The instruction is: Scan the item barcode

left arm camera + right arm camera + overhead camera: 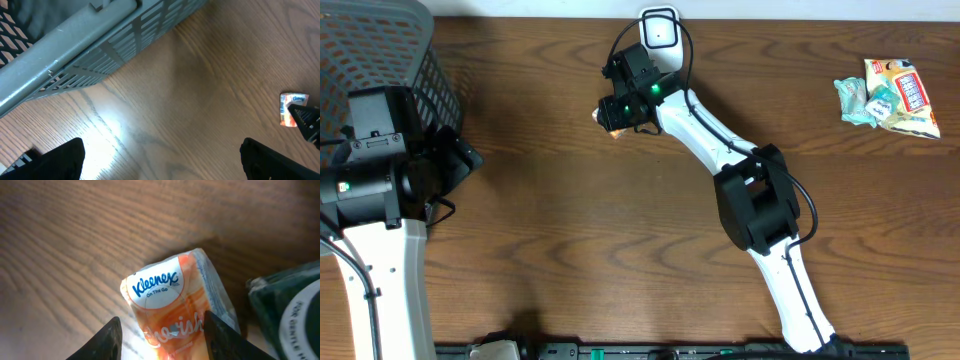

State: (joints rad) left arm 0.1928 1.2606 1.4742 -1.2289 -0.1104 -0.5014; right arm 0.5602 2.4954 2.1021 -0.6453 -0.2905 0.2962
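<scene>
At far-centre of the counter: right gripper sits over the tissue pack, jaws apart, right finger over its top face, left finger beside it. A sliver of bare counter shows between that finger and the wrap, so I read it as not clamped yet. Pack lies flat, logo face up, long axis running back between the fingers. No barcode on the visible face. Dark green pack just beside it, could get clipped. White device, likely the scanner, at the far edge just beyond the gripper. Left gripper wide open, empty, well apart at the left edge beside the grey basket. Right arm's job: grip, lift, turn the hidden face to the scanner.
</scene>
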